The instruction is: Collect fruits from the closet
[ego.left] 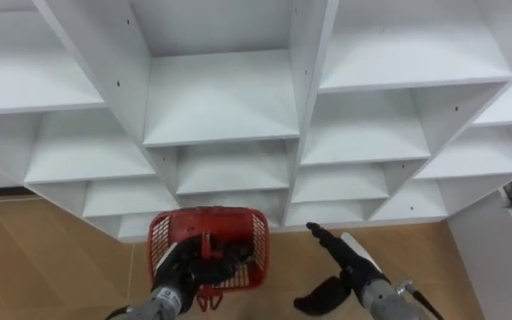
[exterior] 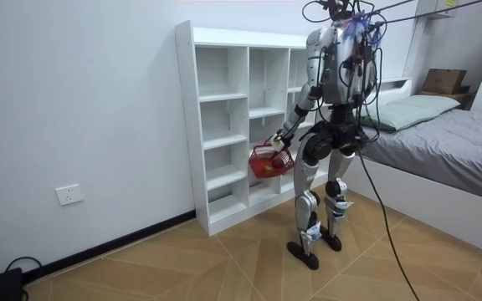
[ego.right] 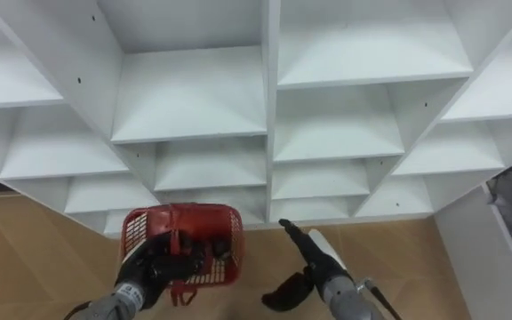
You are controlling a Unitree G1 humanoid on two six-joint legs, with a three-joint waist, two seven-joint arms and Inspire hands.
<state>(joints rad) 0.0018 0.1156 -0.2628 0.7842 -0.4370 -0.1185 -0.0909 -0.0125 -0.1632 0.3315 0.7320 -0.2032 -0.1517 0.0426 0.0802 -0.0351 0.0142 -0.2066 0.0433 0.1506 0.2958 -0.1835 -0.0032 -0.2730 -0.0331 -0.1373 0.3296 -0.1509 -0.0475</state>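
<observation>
White shelves (ego.left: pixel 220 116) ahead; left robot hand (ego.left: pixel 183 268) holds red basket (ego.left: pixel 258 238) crosswise

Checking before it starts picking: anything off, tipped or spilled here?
Nothing spilled or damaged. The left hand grips the red basket, the right hand is open. One oddity: the visible compartments of the shelf unit hold no fruit.

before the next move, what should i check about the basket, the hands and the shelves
1. Grip on the basket: the left hand has its fingers curled round the handle, ok.
2. Free right hand, fingers straight: ok.
3. Standing close, facing the shelves: ok.
4. Fruit spotted on a shelf: not ok, the compartments in view look bare.
5. Room left inside the basket: cannot tell, the left hand covers it.
</observation>
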